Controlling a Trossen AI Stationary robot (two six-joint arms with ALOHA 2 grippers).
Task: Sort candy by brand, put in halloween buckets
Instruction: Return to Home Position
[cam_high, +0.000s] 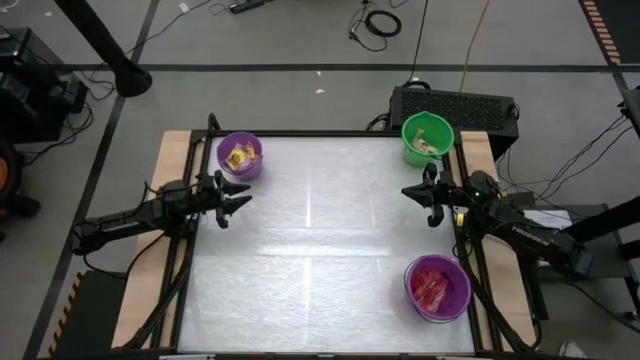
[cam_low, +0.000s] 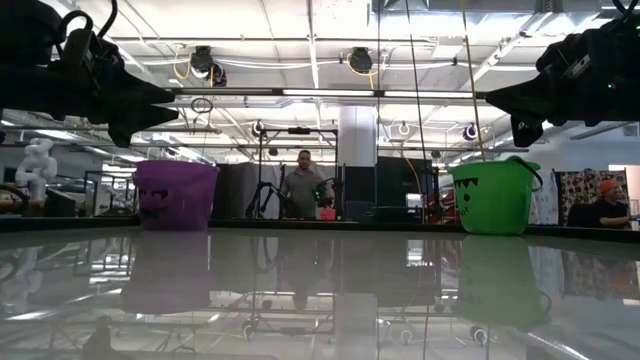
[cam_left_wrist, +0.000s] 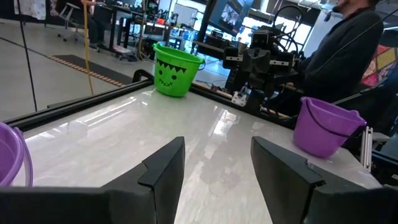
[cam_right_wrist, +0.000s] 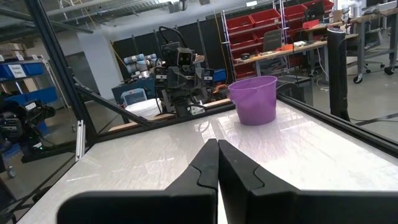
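left gripper (cam_high: 238, 197) is hovering over the table's (cam_high: 320, 270) left side, fingers apart | right gripper (cam_high: 412, 191) is facing it, fingers together | candy (cam_high: 432, 288) is lying inside green bucket (cam_high: 406, 128) and both purple buckets (cam_high: 410, 276), seemingly none between jaws

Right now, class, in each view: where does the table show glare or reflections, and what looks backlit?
High view: pale streaky glare across the table middle. Low view: its glossy top mirrors the purple bucket and green bucket; the left tool and right tool are dark silhouettes against the ceiling lights. Left wrist view: a bright patch of glare on the table.
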